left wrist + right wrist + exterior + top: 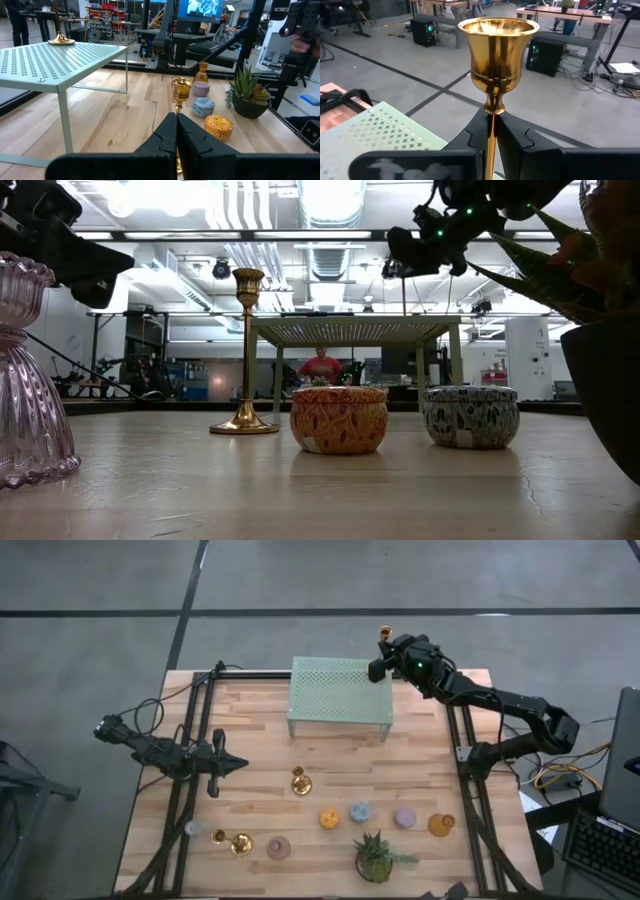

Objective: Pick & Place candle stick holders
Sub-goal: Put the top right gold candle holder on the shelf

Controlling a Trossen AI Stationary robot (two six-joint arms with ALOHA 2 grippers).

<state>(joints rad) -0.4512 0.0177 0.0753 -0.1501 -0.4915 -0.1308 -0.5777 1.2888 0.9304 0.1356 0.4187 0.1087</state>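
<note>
High view first, from the left side across. At about nine o'clock on the pale wooden table [250, 740] sits the left gripper [232, 766], its two dark fingers pressed shut with nothing between them. Down at seven o'clock a shiny gold candlestick [239, 843] stands near the front edge, beside a clear pink glass holder [279, 848]. Near the middle stands a second gold candlestick [300, 781] — upright and alone. Past it, a row of short round tins runs toward four o'clock: an orange patterned tin [329, 818], a blue-and-white tin [360, 811] and a purple tin [405, 817], then an amber glass holder. A small green potted plant [375, 857] sits at six o'clock. At twelve o'clock is a pale green metal stand with little holes [340, 690]. Just past its far right corner, at one o'clock, the right gripper [491, 125] is closed on the thin stem of a third gold candlestick [497, 55] — held upright, its cup above the fingers.
</note>
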